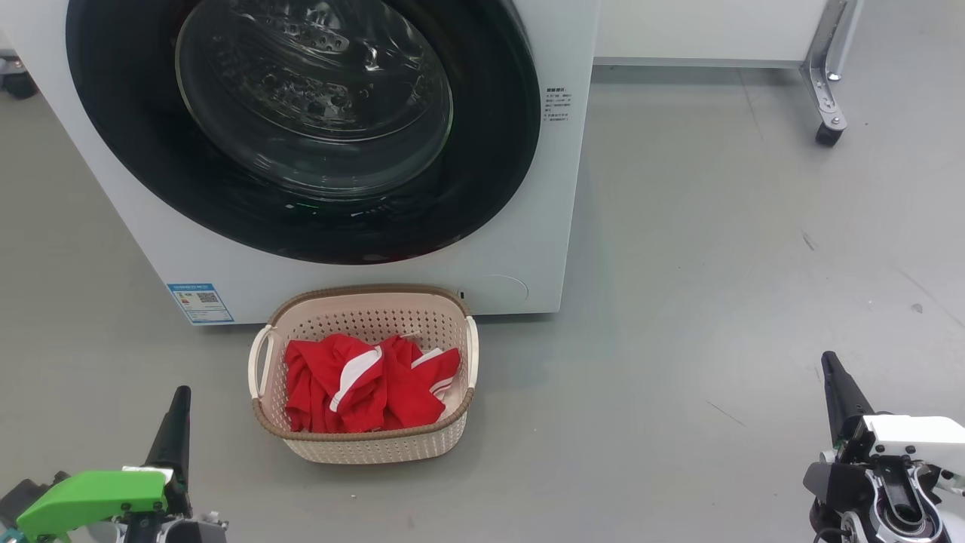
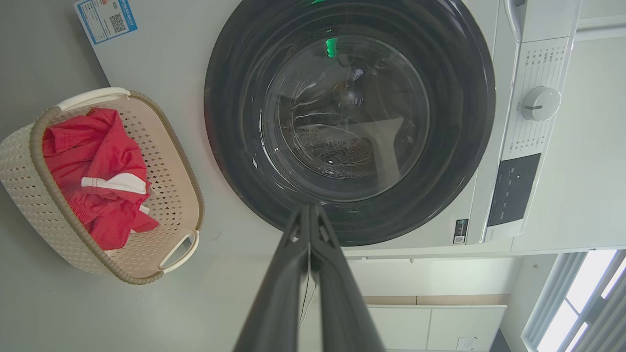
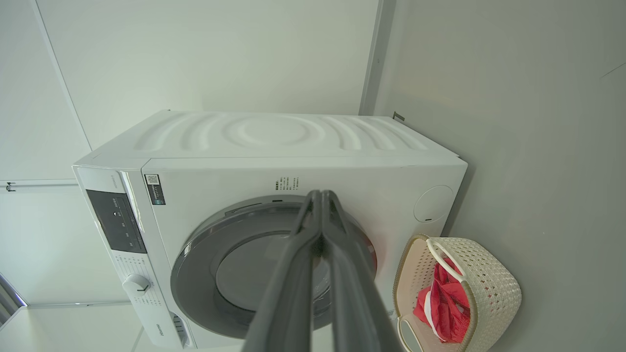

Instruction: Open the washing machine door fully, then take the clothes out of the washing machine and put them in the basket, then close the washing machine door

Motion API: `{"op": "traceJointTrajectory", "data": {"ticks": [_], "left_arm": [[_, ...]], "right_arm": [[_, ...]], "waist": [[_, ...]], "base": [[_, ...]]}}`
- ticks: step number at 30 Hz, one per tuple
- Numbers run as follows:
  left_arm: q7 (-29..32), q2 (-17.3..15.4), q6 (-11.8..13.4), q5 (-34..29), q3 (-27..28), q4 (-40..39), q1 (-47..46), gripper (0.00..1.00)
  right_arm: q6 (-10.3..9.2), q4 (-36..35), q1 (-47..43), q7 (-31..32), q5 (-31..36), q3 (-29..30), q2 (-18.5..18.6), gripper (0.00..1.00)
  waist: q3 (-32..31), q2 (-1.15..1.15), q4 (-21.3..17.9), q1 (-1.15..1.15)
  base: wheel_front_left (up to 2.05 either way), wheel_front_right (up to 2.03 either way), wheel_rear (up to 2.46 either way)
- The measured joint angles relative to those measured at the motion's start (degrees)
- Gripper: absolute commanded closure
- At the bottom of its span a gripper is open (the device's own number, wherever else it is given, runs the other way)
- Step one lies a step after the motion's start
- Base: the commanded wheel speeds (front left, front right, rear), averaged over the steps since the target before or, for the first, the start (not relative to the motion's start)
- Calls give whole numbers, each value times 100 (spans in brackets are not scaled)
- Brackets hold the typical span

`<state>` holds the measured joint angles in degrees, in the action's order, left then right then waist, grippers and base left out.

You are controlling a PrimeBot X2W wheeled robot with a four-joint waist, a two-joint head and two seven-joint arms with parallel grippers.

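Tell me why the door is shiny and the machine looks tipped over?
Head view: the door glass catches reflections, with a green glint. Left wrist view: that camera is turned, so the machine looks sideways. Right wrist view: sideways too, and the close fingers look blurry.

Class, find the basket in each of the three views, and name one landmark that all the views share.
Head view: basket lower centre, before the washing machine.
Left wrist view: basket at far left.
Right wrist view: basket at lower right.
Shared landmark: the black-rimmed washing machine door.
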<state>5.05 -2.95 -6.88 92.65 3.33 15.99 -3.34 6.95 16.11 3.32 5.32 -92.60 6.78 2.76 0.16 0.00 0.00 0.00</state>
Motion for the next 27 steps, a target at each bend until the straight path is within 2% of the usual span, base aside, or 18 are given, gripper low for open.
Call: {"op": "traceJointTrajectory", "data": {"ticks": [27], "left_arm": [[1, 2, 0, 0, 4, -8, -1, 100]], "right_arm": [[0, -3, 1, 1, 0, 3, -1, 100]], "waist": [[0, 0, 0, 0]], "base": [[0, 0, 0]]}}
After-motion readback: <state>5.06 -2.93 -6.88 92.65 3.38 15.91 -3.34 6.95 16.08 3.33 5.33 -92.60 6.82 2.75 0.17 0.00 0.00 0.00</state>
